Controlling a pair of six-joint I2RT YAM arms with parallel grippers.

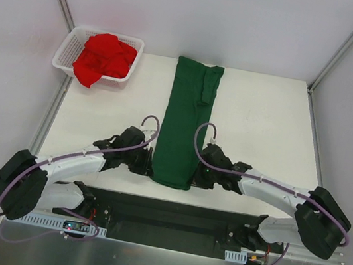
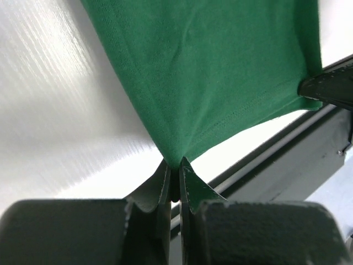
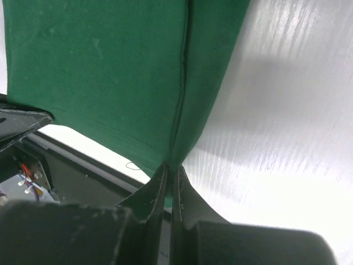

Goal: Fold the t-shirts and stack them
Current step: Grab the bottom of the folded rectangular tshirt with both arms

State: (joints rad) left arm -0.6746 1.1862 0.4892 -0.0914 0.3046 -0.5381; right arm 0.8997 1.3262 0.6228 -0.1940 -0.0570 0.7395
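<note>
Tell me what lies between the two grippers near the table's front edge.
The near hem of the dark green cloth t-shirt spans it, the left gripper and right gripper each pinching a corner; the top view shows this.

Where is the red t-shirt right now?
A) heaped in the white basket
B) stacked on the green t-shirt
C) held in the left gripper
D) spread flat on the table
A: the red t-shirt lies crumpled in the white basket at the table's far left corner.
</note>
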